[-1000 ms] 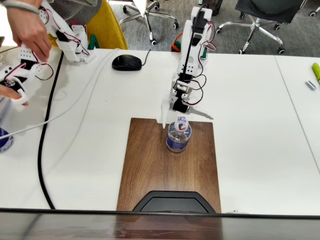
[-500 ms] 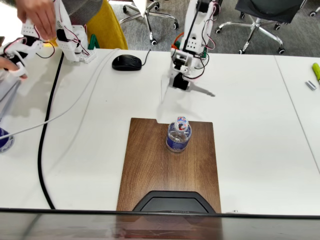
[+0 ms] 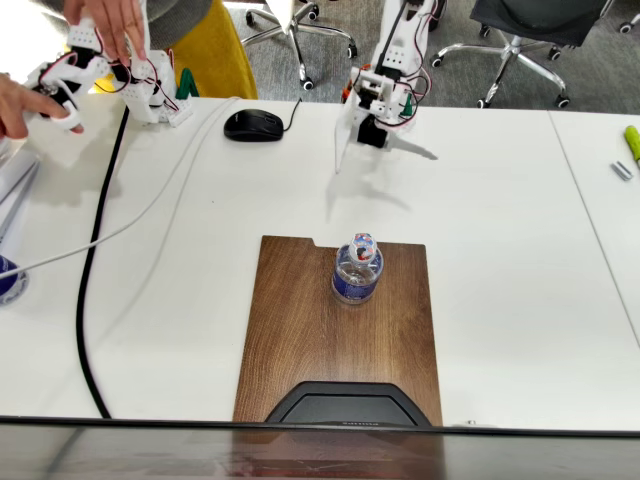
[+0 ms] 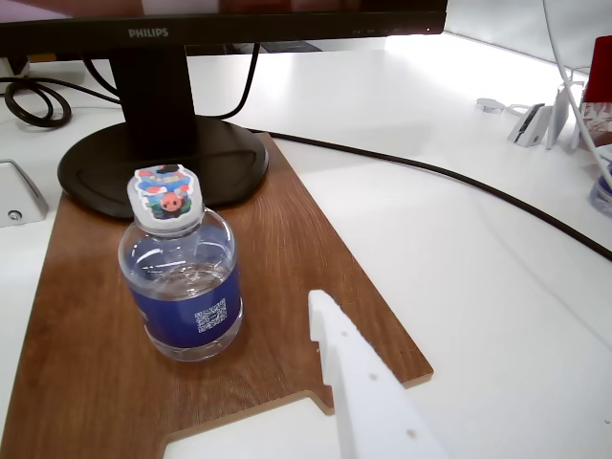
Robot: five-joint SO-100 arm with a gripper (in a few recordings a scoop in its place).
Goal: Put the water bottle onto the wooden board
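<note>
Since your gripper [image 3: 385, 150] hangs spread and empty, the upright water bottle [image 3: 357, 271] sits at its six o'clock on the wooden board [image 3: 300, 340].

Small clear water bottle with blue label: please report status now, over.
Gripper open, empty, raised behind the board. Small clear water bottle upright on dark brown wooden board, apart from gripper. Nothing in the way.

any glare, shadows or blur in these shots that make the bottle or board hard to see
Fixed view: even light, the water bottle and wooden board sharp; the open gripper throws a soft shadow on the white table; the bottom strip is dark and murky. Wrist view: bottle crisp with small highlights, bright glare on the table beyond, one finger close and slightly soft.
</note>
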